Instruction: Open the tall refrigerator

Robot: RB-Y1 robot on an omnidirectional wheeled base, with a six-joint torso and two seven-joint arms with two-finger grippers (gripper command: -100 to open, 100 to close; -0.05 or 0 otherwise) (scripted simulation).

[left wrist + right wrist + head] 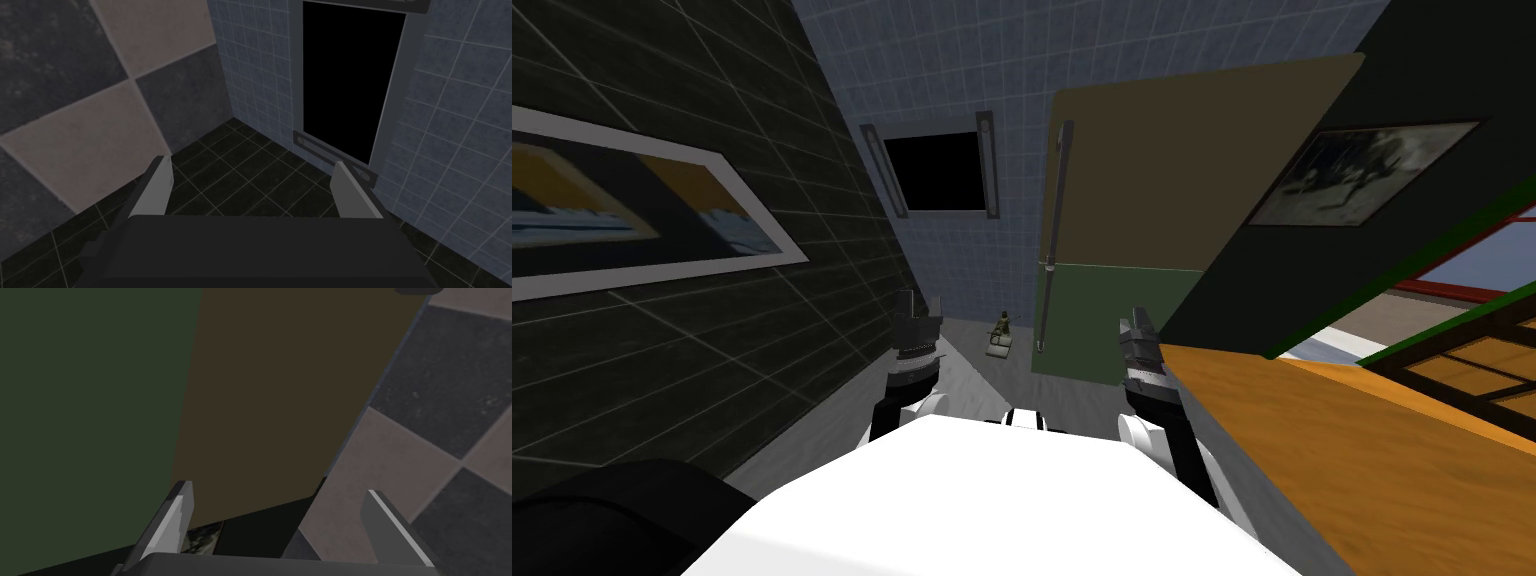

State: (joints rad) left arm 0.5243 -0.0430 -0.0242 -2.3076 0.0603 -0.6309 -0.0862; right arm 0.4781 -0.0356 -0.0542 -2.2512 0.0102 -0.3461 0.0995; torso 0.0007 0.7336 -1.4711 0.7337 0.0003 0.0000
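The tall refrigerator [1152,190] stands ahead and slightly right, with an olive-brown upper door and a green lower door [1112,320] lying in one plane. A long grey handle [1058,190] runs down the upper door's left edge, and a shorter one [1045,305] runs down the lower door. My right gripper [1137,322] is open in front of the lower door, to the right of the handles and not touching them. In the right wrist view its fingers [172,523] stand wide apart before the green door [90,413] and brown door [280,398]. My left gripper [917,308] is open, held off to the left.
A black tiled wall with a framed picture [632,210] closes in on the left. An orange counter [1362,440] runs along the right, under a dark wall with another picture [1362,175]. A small figurine [1000,332] stands on the floor by the blue tiled wall, below a black opening [937,172].
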